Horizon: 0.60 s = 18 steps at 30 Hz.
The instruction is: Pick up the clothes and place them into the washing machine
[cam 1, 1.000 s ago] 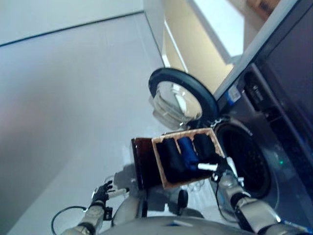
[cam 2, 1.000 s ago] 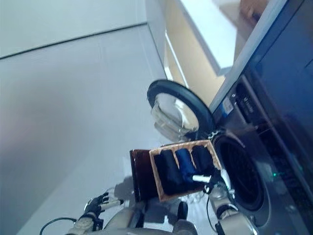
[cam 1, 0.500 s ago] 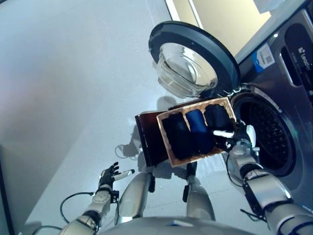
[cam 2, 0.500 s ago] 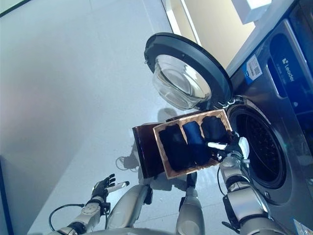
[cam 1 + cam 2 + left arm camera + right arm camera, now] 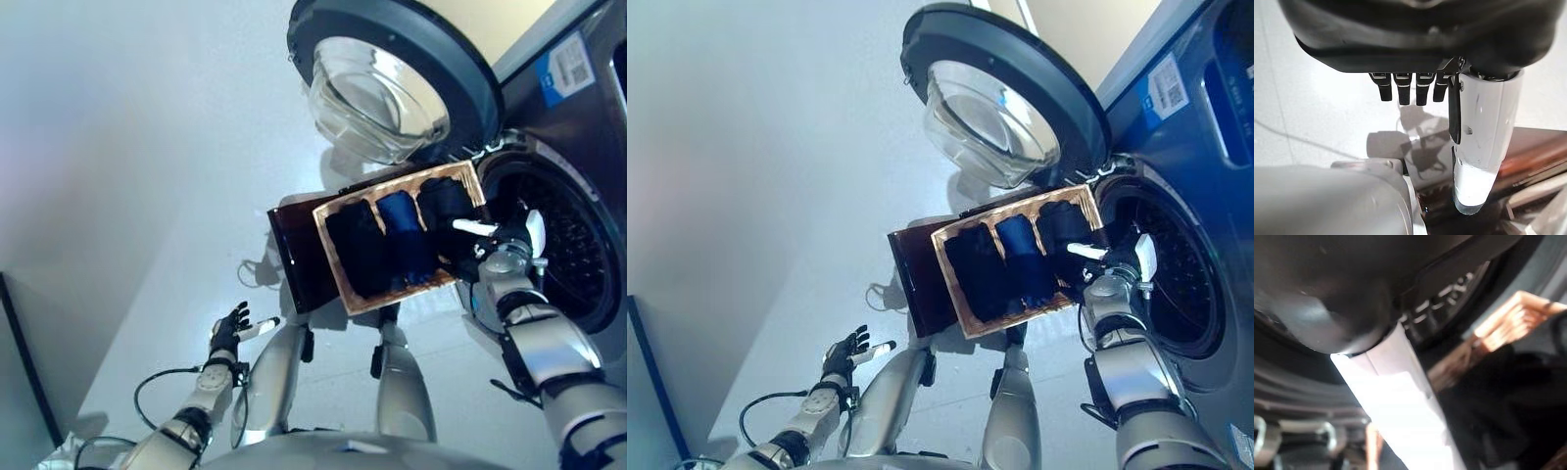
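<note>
A shallow wicker basket [image 5: 329, 257] rests on a low dark brown box [image 5: 292, 257] beside the washing machine. It holds rolled black clothes [image 5: 358, 250] and a blue piece [image 5: 403, 230]. My right hand [image 5: 498, 245] is at the basket's edge nearest the drum opening [image 5: 573, 259], with its white thumb lying over the black cloth there. The right wrist view shows that thumb [image 5: 1400, 396], the wicker rim [image 5: 1513, 318] and dark cloth [image 5: 1498, 401]. My left hand [image 5: 228, 333] hangs low at my left side, open and empty, and shows in the left wrist view [image 5: 1415, 39].
The washing machine's round door [image 5: 392, 69] stands swung open above the basket, its glass bowl facing out. The machine's dark front panel [image 5: 588, 88] is at the right. Pale floor [image 5: 127, 176] stretches to the left.
The whole picture has shifted, so the camera has moved. My right hand stays at the basket's edge by the drum. My left hand stays low and open.
</note>
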Available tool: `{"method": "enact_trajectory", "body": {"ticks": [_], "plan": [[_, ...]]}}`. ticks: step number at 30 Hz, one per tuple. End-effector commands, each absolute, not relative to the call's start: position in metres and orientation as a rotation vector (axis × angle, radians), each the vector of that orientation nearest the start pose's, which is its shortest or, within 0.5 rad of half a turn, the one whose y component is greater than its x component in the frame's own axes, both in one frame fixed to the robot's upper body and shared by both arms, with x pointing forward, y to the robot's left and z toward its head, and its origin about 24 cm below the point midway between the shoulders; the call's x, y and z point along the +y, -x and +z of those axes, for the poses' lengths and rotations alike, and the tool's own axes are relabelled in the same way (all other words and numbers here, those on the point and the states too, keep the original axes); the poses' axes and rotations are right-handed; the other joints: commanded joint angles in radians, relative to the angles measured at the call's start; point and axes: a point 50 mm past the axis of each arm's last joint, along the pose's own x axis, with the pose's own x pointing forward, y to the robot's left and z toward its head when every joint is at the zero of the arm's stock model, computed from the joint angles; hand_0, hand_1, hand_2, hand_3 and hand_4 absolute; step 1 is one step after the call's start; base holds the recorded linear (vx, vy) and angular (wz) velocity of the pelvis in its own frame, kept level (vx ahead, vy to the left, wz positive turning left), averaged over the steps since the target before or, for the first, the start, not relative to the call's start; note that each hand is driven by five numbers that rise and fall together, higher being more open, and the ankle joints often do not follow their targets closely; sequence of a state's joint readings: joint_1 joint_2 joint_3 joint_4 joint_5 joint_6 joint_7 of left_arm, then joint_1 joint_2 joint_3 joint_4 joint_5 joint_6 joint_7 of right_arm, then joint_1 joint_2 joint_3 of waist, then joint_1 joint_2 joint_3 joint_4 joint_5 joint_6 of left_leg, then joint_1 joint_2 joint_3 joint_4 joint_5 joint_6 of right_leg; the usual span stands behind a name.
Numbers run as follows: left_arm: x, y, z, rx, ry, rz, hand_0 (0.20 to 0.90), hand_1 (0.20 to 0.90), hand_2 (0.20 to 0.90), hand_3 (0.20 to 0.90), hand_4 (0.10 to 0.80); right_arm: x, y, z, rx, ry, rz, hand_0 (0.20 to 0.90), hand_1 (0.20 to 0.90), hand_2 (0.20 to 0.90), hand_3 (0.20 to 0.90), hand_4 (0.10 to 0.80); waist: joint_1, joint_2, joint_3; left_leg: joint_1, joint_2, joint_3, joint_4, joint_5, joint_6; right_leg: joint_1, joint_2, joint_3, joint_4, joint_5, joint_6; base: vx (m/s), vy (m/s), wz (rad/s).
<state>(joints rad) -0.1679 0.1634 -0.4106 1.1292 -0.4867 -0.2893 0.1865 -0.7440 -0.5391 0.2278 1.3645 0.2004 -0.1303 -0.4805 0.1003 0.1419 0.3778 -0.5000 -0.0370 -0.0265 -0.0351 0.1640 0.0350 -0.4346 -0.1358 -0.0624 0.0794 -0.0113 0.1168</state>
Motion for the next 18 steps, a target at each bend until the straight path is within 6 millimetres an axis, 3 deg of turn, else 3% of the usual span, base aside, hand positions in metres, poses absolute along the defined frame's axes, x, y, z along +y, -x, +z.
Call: {"method": "enact_trajectory", "body": {"ticks": [1, 11, 18], "plan": [[0.18, -0.187, -0.128, 0.728, -0.036, 0.229, 0.9, 0.9, 0.9, 0.9, 0.8, -0.341, -0.328, 0.069, 0.241, 0.595, -0.779, 0.9, 0.9, 0.9, 0.9, 0.8, -0.007, -0.03, -0.019, -0.073, -0.009, -0.004, 0.167, -0.09, -0.066, -0.059, -0.044, 0.004, -0.004, 0.139, -0.019, 0.013, -0.032, 0.0], [0.186, -0.189, -0.126, 0.717, -0.034, 0.267, 0.9, 0.9, 0.9, 0.9, 0.8, -0.318, -0.324, 0.04, 0.286, 0.573, -0.695, 0.9, 0.9, 0.9, 0.9, 0.8, -0.012, -0.063, -0.027, -0.096, -0.012, -0.023, 0.174, -0.087, -0.069, -0.072, -0.04, -0.02, 0.001, 0.137, -0.02, 0.002, -0.011, 0.05], [0.191, -0.187, -0.126, 0.71, -0.018, 0.289, 0.9, 0.9, 0.9, 0.9, 0.8, -0.322, -0.316, 0.031, 0.317, 0.564, -0.717, 0.9, 0.9, 0.9, 0.9, 0.8, -0.002, -0.066, -0.032, -0.124, -0.014, -0.033, 0.171, -0.079, -0.07, -0.091, -0.044, -0.034, 0.006, 0.135, -0.02, 0.002, -0.015, 0.12]]}}
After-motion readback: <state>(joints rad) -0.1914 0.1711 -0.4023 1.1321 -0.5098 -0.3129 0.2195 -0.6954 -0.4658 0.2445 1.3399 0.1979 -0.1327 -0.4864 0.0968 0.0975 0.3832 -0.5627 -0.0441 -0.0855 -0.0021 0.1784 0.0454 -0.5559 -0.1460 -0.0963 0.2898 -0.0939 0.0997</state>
